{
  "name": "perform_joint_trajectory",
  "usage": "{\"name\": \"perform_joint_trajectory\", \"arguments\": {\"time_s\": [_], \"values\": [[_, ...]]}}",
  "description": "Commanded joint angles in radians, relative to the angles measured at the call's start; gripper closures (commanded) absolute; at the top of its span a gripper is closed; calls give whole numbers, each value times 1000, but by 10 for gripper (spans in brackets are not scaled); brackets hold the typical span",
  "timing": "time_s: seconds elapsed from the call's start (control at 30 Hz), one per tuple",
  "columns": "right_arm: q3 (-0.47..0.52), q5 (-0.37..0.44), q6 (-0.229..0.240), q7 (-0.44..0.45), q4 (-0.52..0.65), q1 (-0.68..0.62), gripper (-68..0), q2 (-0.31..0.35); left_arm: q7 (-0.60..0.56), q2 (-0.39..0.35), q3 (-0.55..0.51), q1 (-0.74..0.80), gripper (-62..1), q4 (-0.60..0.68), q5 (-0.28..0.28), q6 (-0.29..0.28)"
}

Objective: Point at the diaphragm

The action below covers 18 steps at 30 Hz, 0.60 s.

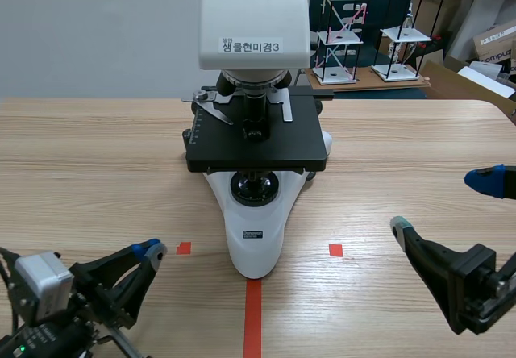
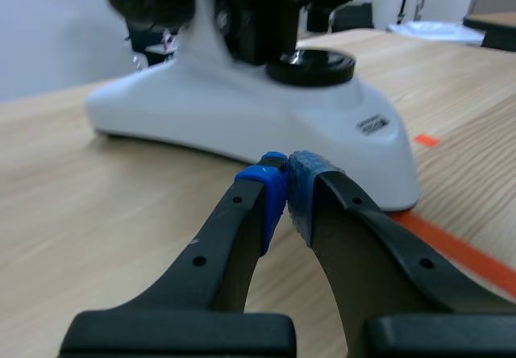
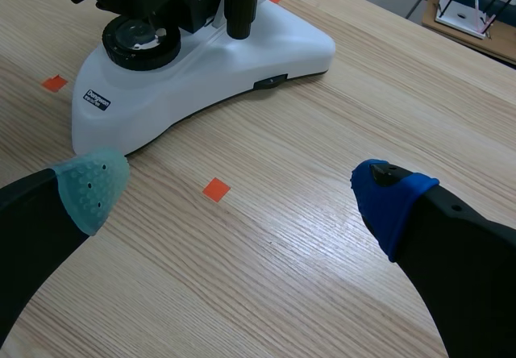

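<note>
The left gripper (image 2: 286,185) was pressed together and the right gripper (image 3: 238,190) spread, both near the microscope (image 1: 256,237)

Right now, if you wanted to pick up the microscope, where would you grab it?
Probably the white base at its narrow front end, coming in from the robot's side with the open right tool. The base tapers there, while the black stage overhangs the wider back.

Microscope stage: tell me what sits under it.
A round black light housing sits on the white base below the stage. The stage hides most of what hangs from its underside, so the diaphragm cannot be made out.
</note>
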Motion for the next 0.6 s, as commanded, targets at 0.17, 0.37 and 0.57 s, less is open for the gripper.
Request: {"name": "perform_joint_trajectory", "arguments": {"time_s": [0.17,0.37,0.57], "values": [[8,4,-3,18,7,9,-608,3,-42,50,79,-81,-36,21,-56,39],[8,4,-3,18,7,9,-608,3,-37,64,82,-90,-36,20,-84,38],[8,4,-3,18,7,9,-608,3,-15,65,82,-90,-36,12,-84,38]]}}
